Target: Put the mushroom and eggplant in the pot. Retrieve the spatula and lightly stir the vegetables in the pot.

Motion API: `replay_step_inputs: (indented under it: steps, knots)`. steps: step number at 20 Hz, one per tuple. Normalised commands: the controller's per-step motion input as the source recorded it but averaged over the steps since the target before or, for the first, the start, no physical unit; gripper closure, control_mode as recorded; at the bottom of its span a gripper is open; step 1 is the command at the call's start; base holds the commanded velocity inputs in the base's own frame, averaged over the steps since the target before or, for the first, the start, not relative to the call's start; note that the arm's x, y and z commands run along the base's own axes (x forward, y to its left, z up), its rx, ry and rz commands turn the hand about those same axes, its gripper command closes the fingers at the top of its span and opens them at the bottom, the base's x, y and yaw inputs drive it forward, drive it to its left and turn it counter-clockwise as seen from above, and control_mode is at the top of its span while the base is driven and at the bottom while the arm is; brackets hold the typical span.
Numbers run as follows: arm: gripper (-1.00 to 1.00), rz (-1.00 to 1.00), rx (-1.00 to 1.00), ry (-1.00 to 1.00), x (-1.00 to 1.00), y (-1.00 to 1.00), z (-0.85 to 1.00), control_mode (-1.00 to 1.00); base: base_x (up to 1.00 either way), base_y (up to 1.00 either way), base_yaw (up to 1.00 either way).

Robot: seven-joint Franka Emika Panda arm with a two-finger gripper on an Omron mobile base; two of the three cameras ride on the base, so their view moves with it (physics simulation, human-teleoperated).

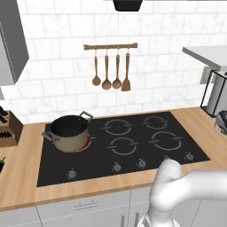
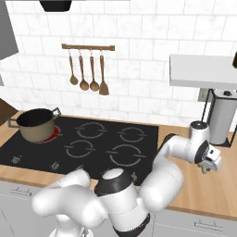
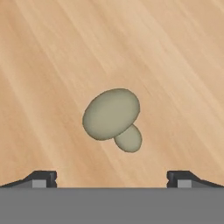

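Mushroom point(image 3: 112, 116): I see it lying on bare wood counter point(image 3: 175, 65), free of the gripper point(image 3: 112, 179), with open wood all round it. Its cap leads and its stub stem trails toward the lower right of the hand view. Gripper: fingers spread wide, holding nothing, poised above the mushroom. Pot point(image 1: 68, 132): upright on the hob's point(image 1: 133, 146) far left burner, well apart from the mushroom. I read no lettering anywhere.

Matt olive mushroom point(image 3: 112, 116) on smooth wooden counter point(image 3: 175, 65) (visible grain).
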Motion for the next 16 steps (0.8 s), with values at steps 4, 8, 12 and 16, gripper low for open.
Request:
replay_step_inputs:
  steps: [4,8,12,16]
  knots:
    - [-1.00,0.00,0.00,0.00,0.06,-0.16,-0.22,-1.00,0.00,0.00,0.00]
    - [-1.00,0.00,0.00,0.00,0.09,-0.11,-0.16,-1.00,0.00,0.00,0.00]
    - [-1.00,0.00,0.00,0.00,0.17,-0.17,-0.09,-1.00,0.00,0.00,0.00]
    - [-1.00,0.00,0.00,0.00,0.20,-0.12,-0.06,-1.00,0.00,0.00,0.00]
